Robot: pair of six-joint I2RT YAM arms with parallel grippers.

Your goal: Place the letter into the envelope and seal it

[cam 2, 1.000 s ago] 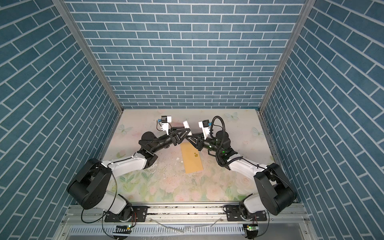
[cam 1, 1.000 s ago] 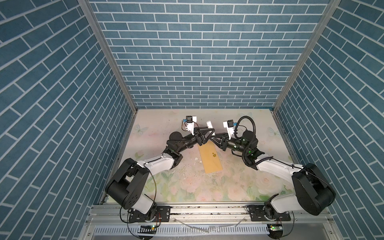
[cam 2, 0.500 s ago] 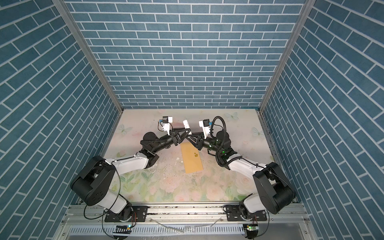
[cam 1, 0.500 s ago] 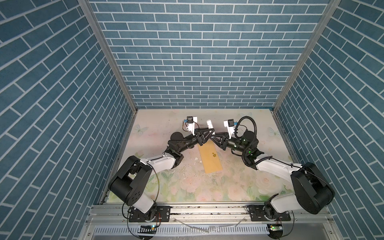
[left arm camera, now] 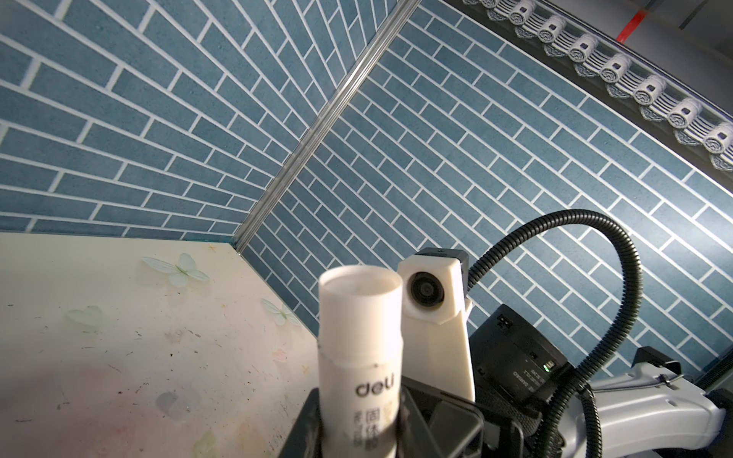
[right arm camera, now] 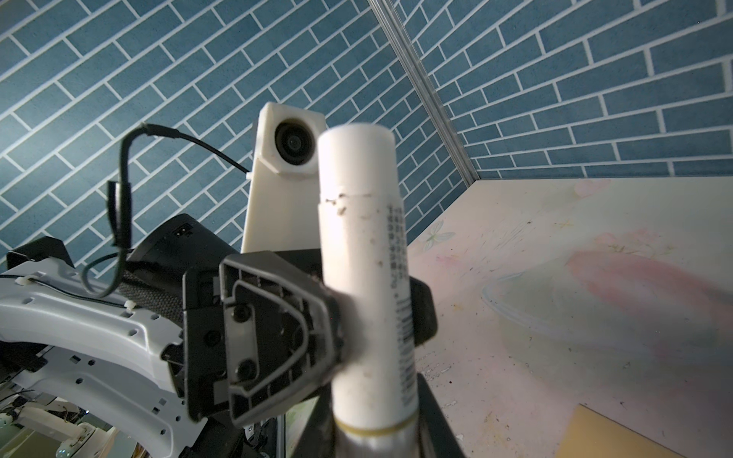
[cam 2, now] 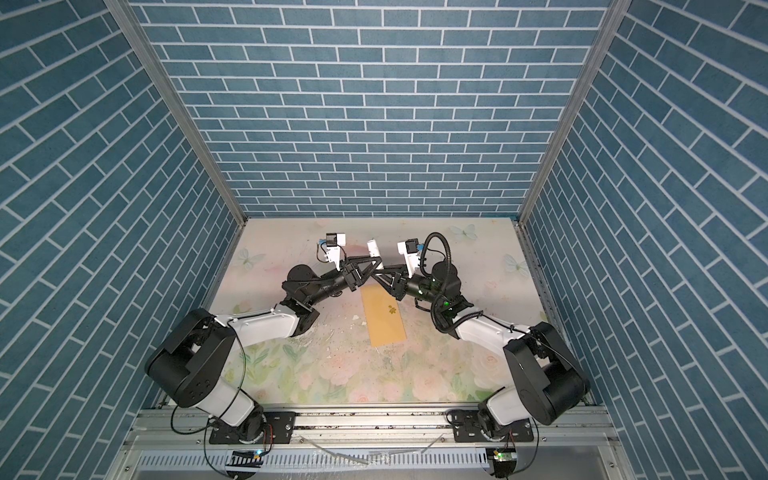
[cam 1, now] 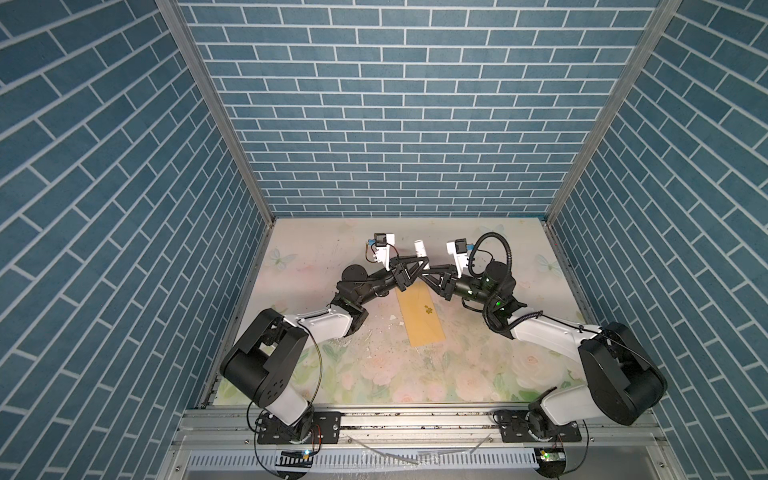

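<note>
The mustard-yellow envelope [cam 1: 419,318] [cam 2: 386,320] lies flat mid-table, its flap down and its gold emblem showing; one corner of it shows in the right wrist view [right arm camera: 618,436]. The letter is hidden. Just beyond the envelope's far end both grippers meet on a white glue stick [cam 1: 420,248] [cam 2: 372,248], which stands upright above the table. My right gripper [right arm camera: 373,432] [cam 1: 424,275] is shut on its lower body [right arm camera: 365,257]. My left gripper [left arm camera: 359,424] [cam 1: 423,262] is shut on the stick [left arm camera: 359,337] higher up, below the cap.
Small white scraps and specks [cam 1: 392,328] lie on the floral tabletop left of the envelope. Blue brick walls close in the back and both sides. The two arms' wrists and cameras crowd together at the far middle of the table.
The left gripper's jaws have closed onto the glue stick that the right gripper was holding. Both arms have barely shifted, and the envelope has not moved.
</note>
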